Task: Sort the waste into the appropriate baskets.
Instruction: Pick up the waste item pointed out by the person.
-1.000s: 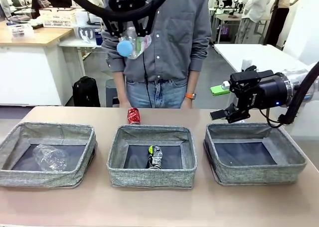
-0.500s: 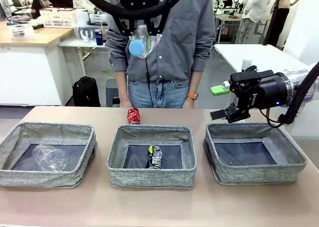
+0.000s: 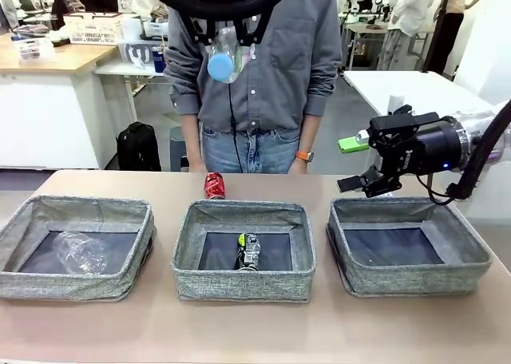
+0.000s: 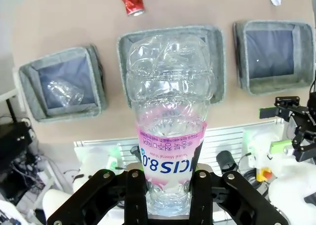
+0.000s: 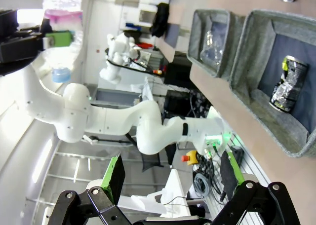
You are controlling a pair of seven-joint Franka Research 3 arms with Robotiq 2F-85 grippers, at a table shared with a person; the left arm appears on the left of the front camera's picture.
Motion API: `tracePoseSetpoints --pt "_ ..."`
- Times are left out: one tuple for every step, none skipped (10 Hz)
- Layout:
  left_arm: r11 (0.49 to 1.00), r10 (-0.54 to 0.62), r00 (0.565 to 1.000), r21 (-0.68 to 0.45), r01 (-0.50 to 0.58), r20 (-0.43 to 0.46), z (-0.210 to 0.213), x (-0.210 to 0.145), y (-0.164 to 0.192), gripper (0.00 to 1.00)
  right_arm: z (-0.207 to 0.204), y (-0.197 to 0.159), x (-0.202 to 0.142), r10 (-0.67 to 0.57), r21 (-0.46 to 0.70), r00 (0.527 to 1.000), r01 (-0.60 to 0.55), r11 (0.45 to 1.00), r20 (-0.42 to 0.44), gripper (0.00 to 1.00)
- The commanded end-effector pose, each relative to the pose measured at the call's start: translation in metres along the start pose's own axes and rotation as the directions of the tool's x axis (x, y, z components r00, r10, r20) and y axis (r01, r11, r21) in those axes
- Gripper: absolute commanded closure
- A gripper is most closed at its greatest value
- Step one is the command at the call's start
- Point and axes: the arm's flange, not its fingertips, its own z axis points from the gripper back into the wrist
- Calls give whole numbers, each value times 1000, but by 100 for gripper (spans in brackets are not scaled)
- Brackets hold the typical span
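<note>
**Front view.** My left hand [image 3: 227, 38] hangs high above the counter [image 3: 255, 332], clamped on the pink-labelled bottle [image 3: 223, 59], blue cap toward me. My right hand [image 3: 354, 164] hovers beside the right basket [image 3: 415, 282], fingers spread wide and holding nothing. The red can [image 3: 214, 185] sits on the counter just behind the middle basket [image 3: 243, 286].

**Left wrist view.** The bottle's long axis runs across the fingers, roughly level. The left basket [image 4: 29, 94], which holds a crushed clear bottle [image 4: 64, 92], lies off to the picture's left. I judge that basket the target, and the left arm is the nearer one.

**Right wrist view.** The pads [image 5: 114, 178] stand wide apart with nothing between them. The dark can [image 5: 283, 89] lies in the middle basket.
</note>
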Motion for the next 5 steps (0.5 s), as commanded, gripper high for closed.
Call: tracePoseSetpoints --pt "999 20 1000 32 -20 6 22 8 -9 79 1 1 -1 10 -4 1000 -10 1000 -9 0" --pt "1000 -12 1000 24 12 2 23 11 -7 79 1 1 -1 10 -4 1000 -10 1000 -9 0" --pt "1000 0 1000 7 0 9 7 -2 0 79 1 1 -1 10 -4 1000 -10 1000 -9 0" --pt "1000 0 1000 7 0 9 7 -2 0 79 1 1 -1 10 -4 1000 -10 1000 -9 0" --pt "1000 0 1000 7 0 9 7 -2 0 79 1 1 -1 10 -4 1000 -10 1000 -9 0"
